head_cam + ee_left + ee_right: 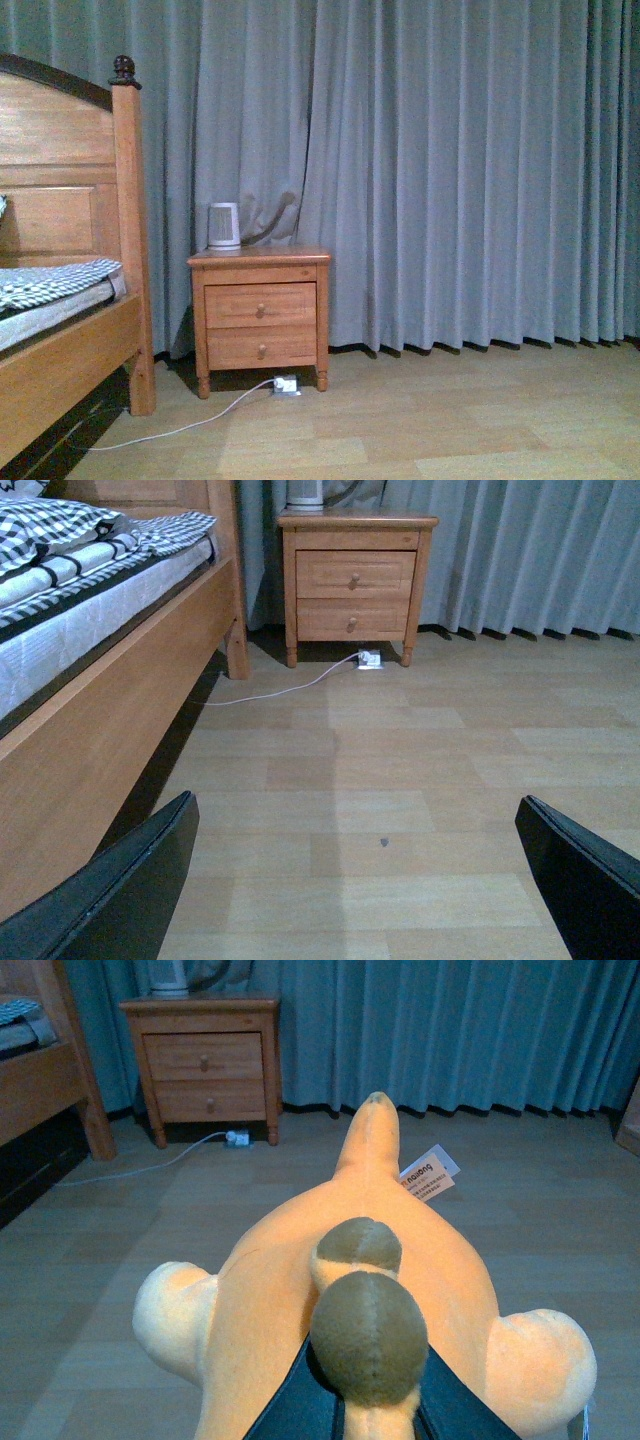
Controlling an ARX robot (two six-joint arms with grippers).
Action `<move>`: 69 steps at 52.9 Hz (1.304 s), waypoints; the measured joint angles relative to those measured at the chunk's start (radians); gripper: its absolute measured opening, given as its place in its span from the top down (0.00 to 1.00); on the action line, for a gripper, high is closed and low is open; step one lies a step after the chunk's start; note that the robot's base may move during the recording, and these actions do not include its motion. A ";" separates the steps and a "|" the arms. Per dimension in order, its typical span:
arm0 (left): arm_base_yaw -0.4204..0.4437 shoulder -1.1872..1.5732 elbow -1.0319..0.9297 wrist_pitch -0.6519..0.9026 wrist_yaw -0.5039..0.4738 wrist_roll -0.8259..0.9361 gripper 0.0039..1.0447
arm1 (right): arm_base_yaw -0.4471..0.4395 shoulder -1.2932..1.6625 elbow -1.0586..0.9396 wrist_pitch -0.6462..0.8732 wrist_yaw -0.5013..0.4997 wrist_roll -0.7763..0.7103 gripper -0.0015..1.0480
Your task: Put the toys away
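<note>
The orange-yellow plush animal (350,1260) fills the right wrist view, with pale rounded limbs, olive-brown tufts and a white tag (428,1175). My right gripper (368,1410) is shut on it, the dark fingers (290,1410) pressed into its body beside a brown tuft. It hangs above the wooden floor. In the left wrist view my left gripper (360,880) is open, its black fingers (130,880) wide apart over bare floor with nothing between them. Neither arm nor the toy shows in the front view.
A wooden nightstand (260,310) with two drawers stands against grey curtains (450,170), a white appliance (224,225) on top. A white cable (180,428) runs from a plug block (286,385) across the floor. The wooden bed (70,330) is at the left.
</note>
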 joint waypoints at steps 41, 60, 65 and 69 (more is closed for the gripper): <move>0.000 0.000 0.000 0.000 0.000 0.000 0.06 | 0.000 0.000 0.000 0.000 0.000 0.000 0.94; 0.000 0.000 0.000 0.000 0.000 0.000 0.06 | 0.000 0.000 0.000 0.000 0.000 0.000 0.94; 0.000 0.000 0.000 0.000 0.000 0.000 0.06 | 0.000 0.000 0.000 0.000 0.000 0.000 0.94; 0.000 0.000 0.000 0.000 0.000 0.000 0.06 | 0.000 0.000 0.000 0.000 0.000 0.000 0.94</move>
